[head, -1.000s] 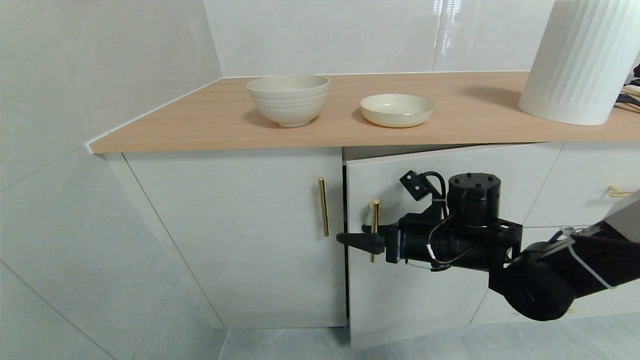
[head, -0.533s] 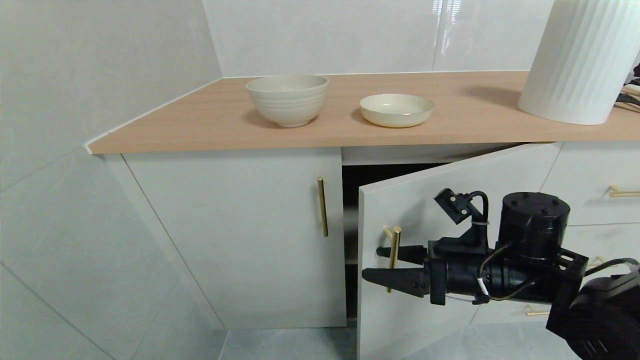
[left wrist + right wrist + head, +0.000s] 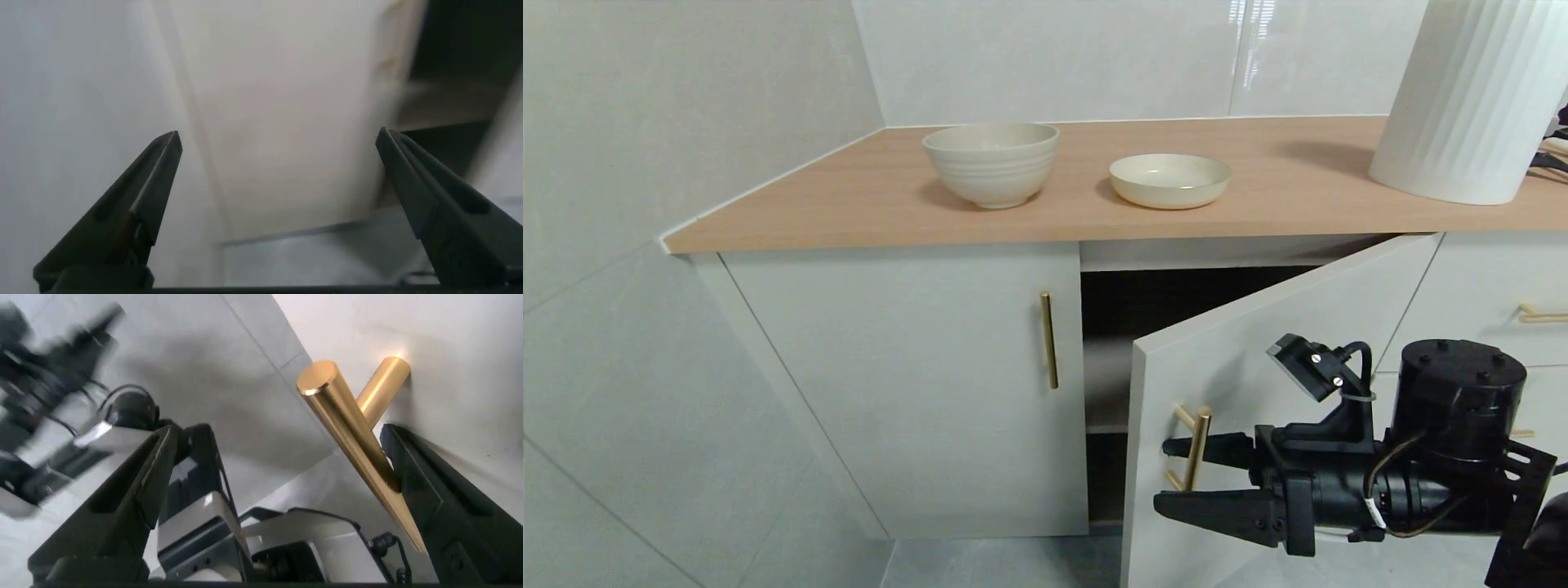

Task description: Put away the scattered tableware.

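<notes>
A ribbed cream bowl (image 3: pixel 991 162) and a shallow cream dish (image 3: pixel 1170 180) stand side by side on the wooden countertop (image 3: pixel 849 204). Below them the right cabinet door (image 3: pixel 1258 351) stands partly open, showing a dark inside with a shelf (image 3: pixel 1106 390). My right gripper (image 3: pixel 1161 475) is open, its fingers straddling the door's gold handle (image 3: pixel 1196 447). In the right wrist view the handle (image 3: pixel 351 429) lies against one finger of that gripper (image 3: pixel 276 431). My left gripper (image 3: pixel 279 133) is open and holds nothing, facing a pale cabinet panel low by the floor.
A tall white ribbed container (image 3: pixel 1470 98) stands at the counter's right end. The left cabinet door (image 3: pixel 907 384) is closed, with a gold handle (image 3: pixel 1049 340). Drawers with a gold pull (image 3: pixel 1539 313) lie to the right. A tiled wall closes off the left side.
The right cabinet door has swung from barely ajar to well open. My right gripper moved toward the camera with the handle between its fingers.
</notes>
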Controlling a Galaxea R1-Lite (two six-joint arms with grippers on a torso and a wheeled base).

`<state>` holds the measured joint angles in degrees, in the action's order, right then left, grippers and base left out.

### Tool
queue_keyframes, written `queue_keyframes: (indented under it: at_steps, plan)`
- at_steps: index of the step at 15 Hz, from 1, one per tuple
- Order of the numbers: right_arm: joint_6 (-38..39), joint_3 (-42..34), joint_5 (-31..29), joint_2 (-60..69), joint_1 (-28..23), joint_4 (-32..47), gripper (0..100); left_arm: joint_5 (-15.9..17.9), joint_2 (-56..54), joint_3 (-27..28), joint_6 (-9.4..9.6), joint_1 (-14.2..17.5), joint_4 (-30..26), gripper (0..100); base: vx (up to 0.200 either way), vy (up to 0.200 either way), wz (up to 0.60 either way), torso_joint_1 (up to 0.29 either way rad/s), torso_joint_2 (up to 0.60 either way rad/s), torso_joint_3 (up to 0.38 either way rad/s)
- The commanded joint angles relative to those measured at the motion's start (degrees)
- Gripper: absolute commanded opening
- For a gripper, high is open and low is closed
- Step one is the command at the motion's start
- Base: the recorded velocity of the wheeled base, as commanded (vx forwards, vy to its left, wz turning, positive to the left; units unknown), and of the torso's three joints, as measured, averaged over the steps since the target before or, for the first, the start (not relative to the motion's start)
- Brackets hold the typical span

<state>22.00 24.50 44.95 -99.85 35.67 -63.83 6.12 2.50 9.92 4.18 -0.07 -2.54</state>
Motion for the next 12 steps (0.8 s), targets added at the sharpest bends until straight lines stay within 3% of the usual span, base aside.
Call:
queue_keyframes:
  at_steps: [1, 4, 6, 7, 10, 11, 12]
  plan:
    - [-1.0, -1.7, 0.1, 0.6, 0.1, 0.6, 100, 10.1, 18.7, 15.2, 0.21, -0.5, -4.1, 100, 0.0, 0.0, 0.0, 0.0, 0.0, 0.0]
    - [-2.1, -1.7, 0.1, 1.1, 0.2, 0.6, 100, 15.1, 40.9, 24.4, 0.04, -1.1, -3.9, 100, 0.0, 0.0, 0.0, 0.0, 0.0, 0.0]
    - [-2.1, -1.8, 0.1, 1.2, 0.2, 0.6, 100, 17.4, 53.7, 29.4, -0.14, -4.0, -3.0, 100, 0.0, 0.0, 0.0, 0.0, 0.0, 0.0]
    - [-2.1, -2.0, 0.1, 1.4, 0.2, 0.6, 100, 17.4, 58.1, 30.6, -0.14, -6.2, -1.4, 0, 0.0, 0.0, 0.0, 0.0, 0.0, 0.0]
    - [-2.1, -2.1, -0.1, 1.6, 0.1, 0.6, 100, 17.4, 67.6, 31.6, -0.84, -12.3, 5.9, 0, 0.0, 0.0, 0.0, 0.0, 0.0, 0.0]
    - [-2.0, -2.0, -0.2, 1.6, 0.1, 0.6, 100, 17.5, 70.9, 32.0, -2.78, -14.7, 8.2, 0, 0.0, 0.0, 0.0, 0.0, 0.0, 0.0]
    - [-2.0, -2.0, -0.2, 1.6, 0.0, 0.6, 100, 17.5, 74.8, 32.3, -6.73, -18.1, 11.8, 0, 0.0, 0.0, 0.0, 0.0, 0.0, 0.0]
